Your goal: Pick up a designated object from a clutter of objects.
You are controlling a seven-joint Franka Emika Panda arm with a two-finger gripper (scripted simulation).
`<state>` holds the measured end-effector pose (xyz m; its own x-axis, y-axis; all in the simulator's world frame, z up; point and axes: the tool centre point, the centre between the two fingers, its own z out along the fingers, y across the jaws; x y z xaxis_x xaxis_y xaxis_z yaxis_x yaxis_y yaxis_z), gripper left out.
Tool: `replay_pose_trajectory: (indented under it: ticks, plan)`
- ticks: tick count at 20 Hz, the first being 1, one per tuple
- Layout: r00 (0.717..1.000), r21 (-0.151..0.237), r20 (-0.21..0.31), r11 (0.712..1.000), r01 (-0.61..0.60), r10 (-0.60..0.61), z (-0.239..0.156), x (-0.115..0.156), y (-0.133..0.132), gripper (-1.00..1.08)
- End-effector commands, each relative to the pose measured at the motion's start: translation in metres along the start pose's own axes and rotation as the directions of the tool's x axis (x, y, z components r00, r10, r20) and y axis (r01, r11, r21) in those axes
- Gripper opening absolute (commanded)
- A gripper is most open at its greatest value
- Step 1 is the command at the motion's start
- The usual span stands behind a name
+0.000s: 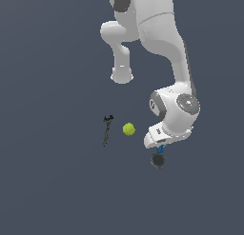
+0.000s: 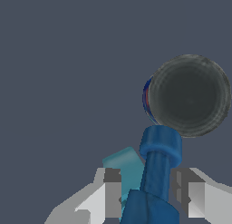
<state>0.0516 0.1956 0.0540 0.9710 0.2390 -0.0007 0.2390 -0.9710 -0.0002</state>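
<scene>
The dark royal-blue piece [image 2: 157, 171] sits between my gripper's [image 2: 149, 191] two fingers. Its wide end fills the gap between them and its capped narrow end points toward the dark grey round disc [image 2: 189, 96]. The gripper looks shut on it. In the exterior view only a small part of the blue piece [image 1: 162, 149] shows under the gripper [image 1: 160, 146], just above the disc [image 1: 158, 160]. The teal brick [image 2: 123, 166] lies right beside the blue piece, by one finger [image 2: 113, 193]. The brick is mostly hidden in the exterior view.
The yellow-green ball [image 1: 128, 129] lies to the exterior view's left of the gripper. The black adjustable wrench [image 1: 107, 130] lies further left. A red-and-blue edge [image 2: 147, 99] shows under the disc's rim. The floor is plain dark grey.
</scene>
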Motion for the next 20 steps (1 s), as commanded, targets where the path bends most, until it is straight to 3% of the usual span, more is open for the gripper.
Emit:
replay_pose_trajectory:
  ticks: [1, 12, 20]
  plan:
    - [1.0, 0.0, -0.001, 1.0, -0.001, 0.001, 0.0, 0.0, 0.001, -1.0]
    - [1.0, 0.0, 0.0, 1.0, 0.0, 0.0, -0.002, 0.0, 0.0, -1.0]
    - [1.0, -0.001, 0.0, 1.0, 0.0, 0.0, -0.027, -0.01, 0.002, -1.0]
